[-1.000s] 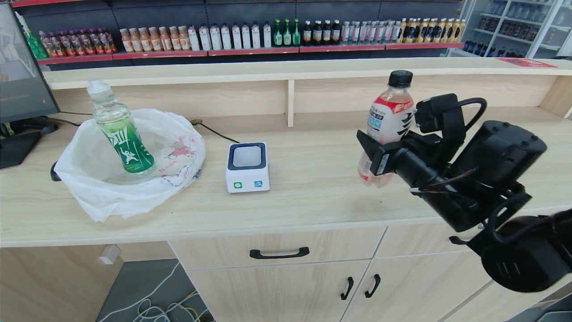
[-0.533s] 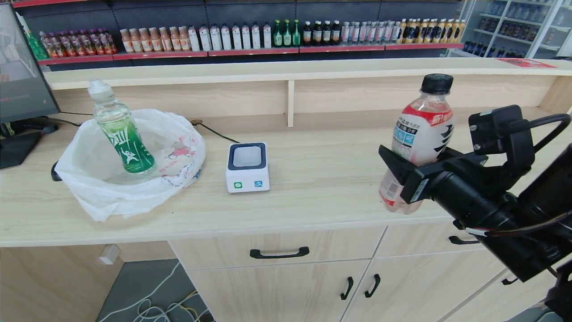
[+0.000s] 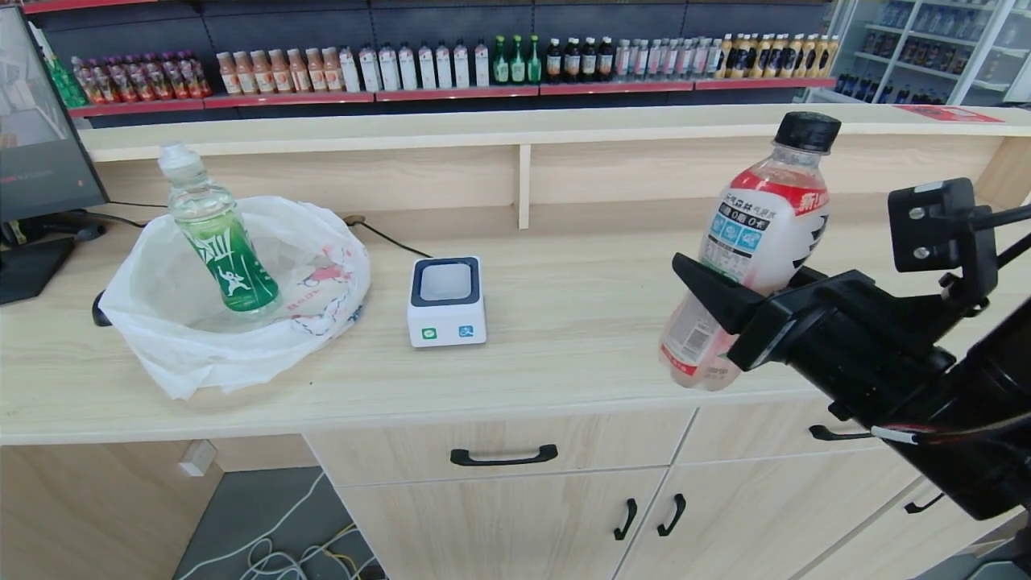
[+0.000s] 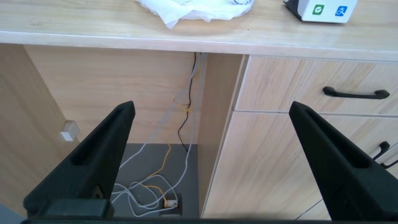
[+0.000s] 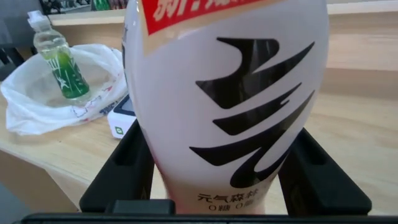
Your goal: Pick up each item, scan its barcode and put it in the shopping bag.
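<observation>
Seen from the head, the right gripper (image 3: 745,310) is clenched around the middle of a pink drink bottle (image 3: 757,234). It holds the bottle tilted over the front edge of the counter (image 3: 564,354), well to the right of the scanner (image 3: 445,300). A green bottle (image 3: 219,242) stands in the shopping bag (image 3: 201,362). The left wrist view has the left gripper (image 4: 211,124) low before the cabinet (image 4: 280,87), jaws spread wide and empty.

A: Right arm (image 3: 886,362) on screen: matte black throughout, a thick rounded housing tapering to the right gripper (image 3: 745,280).
B: A boxy black bracket (image 3: 934,225) sits on top, with silver screws (image 3: 910,214) and a black cable (image 3: 1007,215) running off it.
A: There's a thin pale wire (image 3: 894,435) across the casing.
B: Left gripper (image 4: 211,118): black, wedge-shaped fingers (image 4: 93,155) with flat inner faces.
</observation>
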Motion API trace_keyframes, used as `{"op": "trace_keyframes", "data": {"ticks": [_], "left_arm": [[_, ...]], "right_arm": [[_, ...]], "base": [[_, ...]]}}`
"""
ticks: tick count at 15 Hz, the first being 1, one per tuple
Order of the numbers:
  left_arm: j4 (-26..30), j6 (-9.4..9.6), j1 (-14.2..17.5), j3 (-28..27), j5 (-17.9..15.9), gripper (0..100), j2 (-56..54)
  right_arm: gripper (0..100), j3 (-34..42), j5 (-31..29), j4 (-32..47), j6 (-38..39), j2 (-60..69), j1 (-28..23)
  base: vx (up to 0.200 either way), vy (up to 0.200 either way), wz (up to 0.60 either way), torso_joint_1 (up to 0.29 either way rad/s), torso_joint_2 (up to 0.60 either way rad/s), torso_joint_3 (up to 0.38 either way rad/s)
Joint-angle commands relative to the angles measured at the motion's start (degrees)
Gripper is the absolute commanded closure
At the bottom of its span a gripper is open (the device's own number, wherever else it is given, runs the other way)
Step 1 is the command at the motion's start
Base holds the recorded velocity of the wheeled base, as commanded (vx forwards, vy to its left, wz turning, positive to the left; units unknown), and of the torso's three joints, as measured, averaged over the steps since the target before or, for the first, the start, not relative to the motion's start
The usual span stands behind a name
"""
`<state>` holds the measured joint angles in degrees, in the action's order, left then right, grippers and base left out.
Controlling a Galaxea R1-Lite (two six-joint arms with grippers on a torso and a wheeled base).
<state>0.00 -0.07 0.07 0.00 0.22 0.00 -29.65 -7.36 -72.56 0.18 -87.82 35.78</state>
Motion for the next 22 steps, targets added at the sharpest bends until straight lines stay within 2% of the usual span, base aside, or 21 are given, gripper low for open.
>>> {"op": "trace_keyframes", "data": {"ticks": [1, 6, 7, 10, 16, 18, 22], "left_arm": [[0.00, -0.01, 0.01, 0.00, 0.04, 0, 0.00], [0.00, -0.01, 0.01, 0.00, 0.04, 0, 0.00], [0.00, -0.01, 0.01, 0.00, 0.04, 0, 0.00], [0.00, -0.01, 0.01, 0.00, 0.04, 0, 0.00], [0.00, -0.01, 0.01, 0.00, 0.04, 0, 0.00], [0.00, -0.01, 0.01, 0.00, 0.04, 0, 0.00], [0.00, -0.01, 0.01, 0.00, 0.04, 0, 0.00]], "right_arm": [[100, 0.73, 1.12, 0.05, 2.37, 1.34, 0.08], [100, 0.03, 7.36, 0.05, 10.36, 3.53, 0.34], [100, 0.12, 10.88, -0.22, 14.58, 3.45, 2.80], [100, 2.23, 11.41, -1.45, 20.47, 3.18, 5.18], [100, 3.54, 11.32, -7.07, 33.74, 3.45, 15.81], [100, 4.25, 11.32, -9.18, 36.47, 3.36, 17.39], [100, 3.63, 11.32, -10.41, 37.17, 2.13, 17.66]], "base": [[0.000, 0.000, 0.00, 0.000, 0.00, 0.000], [0.000, 0.000, 0.00, 0.000, 0.00, 0.000], [0.000, 0.000, 0.00, 0.000, 0.00, 0.000], [0.000, 0.000, 0.00, 0.000, 0.00, 0.000], [0.000, 0.000, 0.00, 0.000, 0.00, 0.000], [0.000, 0.000, 0.00, 0.000, 0.00, 0.000], [0.000, 0.000, 0.00, 0.000, 0.00, 0.000]]}}
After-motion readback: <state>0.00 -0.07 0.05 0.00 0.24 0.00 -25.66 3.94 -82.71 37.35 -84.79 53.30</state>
